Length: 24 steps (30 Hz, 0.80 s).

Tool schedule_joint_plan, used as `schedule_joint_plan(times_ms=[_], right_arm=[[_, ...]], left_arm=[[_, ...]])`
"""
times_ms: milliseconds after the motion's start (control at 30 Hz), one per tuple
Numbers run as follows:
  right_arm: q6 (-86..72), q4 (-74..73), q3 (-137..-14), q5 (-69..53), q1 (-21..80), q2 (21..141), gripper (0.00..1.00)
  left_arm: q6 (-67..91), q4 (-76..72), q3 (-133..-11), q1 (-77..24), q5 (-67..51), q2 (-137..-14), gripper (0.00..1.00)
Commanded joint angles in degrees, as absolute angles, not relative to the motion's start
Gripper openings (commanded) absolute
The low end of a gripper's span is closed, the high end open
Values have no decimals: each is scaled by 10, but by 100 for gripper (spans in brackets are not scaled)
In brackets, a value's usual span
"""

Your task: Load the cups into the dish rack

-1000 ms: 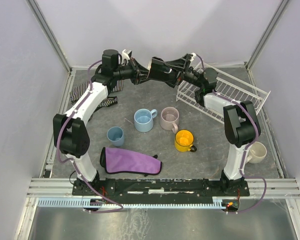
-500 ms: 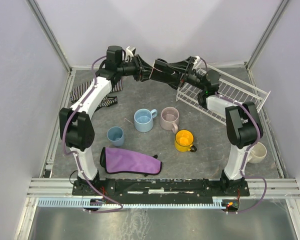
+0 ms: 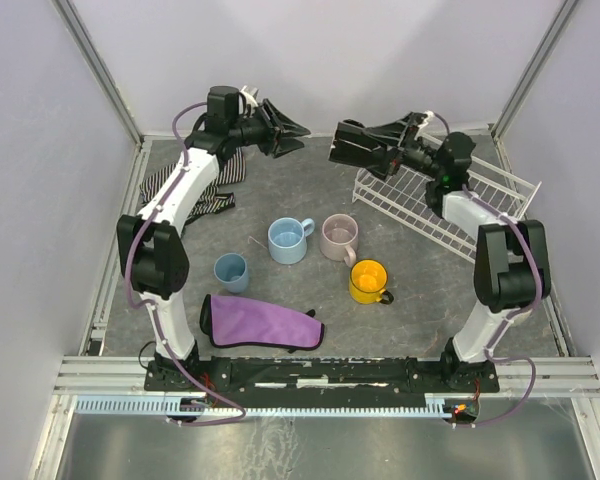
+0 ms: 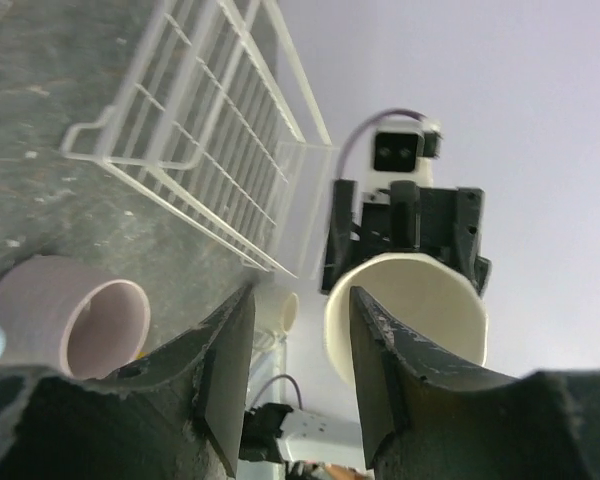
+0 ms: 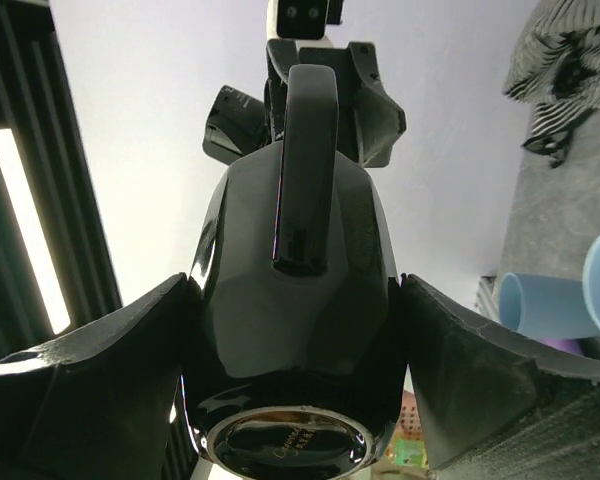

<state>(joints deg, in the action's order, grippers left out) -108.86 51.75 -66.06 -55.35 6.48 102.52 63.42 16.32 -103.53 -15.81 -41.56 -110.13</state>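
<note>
Right gripper [image 5: 290, 290] is squeezing the black cup [image 5: 285, 340] between wide-spread fingers, up in the air just left of the dish rack [image 3: 450, 195], which is sitting tilted at the back right. Left gripper [image 4: 302, 330] is hanging partway open, holding nothing, facing the cup's mouth.

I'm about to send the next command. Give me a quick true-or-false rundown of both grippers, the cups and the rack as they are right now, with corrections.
1. The right gripper holds the black cup. True.
2. The left gripper grips a cup. False: its jaws are apart with nothing between them.
3. A cup already sits in the rack. False: no cup shows in it.
4. The yellow mug stands on the table, close to the pink mug. True.
5. The purple cloth lies in the rack. False: it lies on the table, at the near side.
</note>
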Motion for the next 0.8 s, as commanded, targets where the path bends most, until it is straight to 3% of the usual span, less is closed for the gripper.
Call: schedule_joint_plan(times_ms=[0, 167, 367, 467, 767], right_arm=[[-926, 349, -688, -584, 23, 943, 1], [-563, -137, -806, -556, -17, 910, 1], [-467, -279, -906, -509, -60, 930, 1], [-364, -449, -1015, -422, -63, 966, 1], [-224, -745, -1364, -199, -44, 1123, 1]], left_arm=[[565, 241, -1071, -143, -338, -1103, 50], [516, 316, -1088, -143, -284, -1107, 50], [478, 341, -1068, -142, -250, -1098, 50], [468, 343, -1049, -143, -249, -1097, 50], [453, 343, -1037, -142, -265, -1108, 50]])
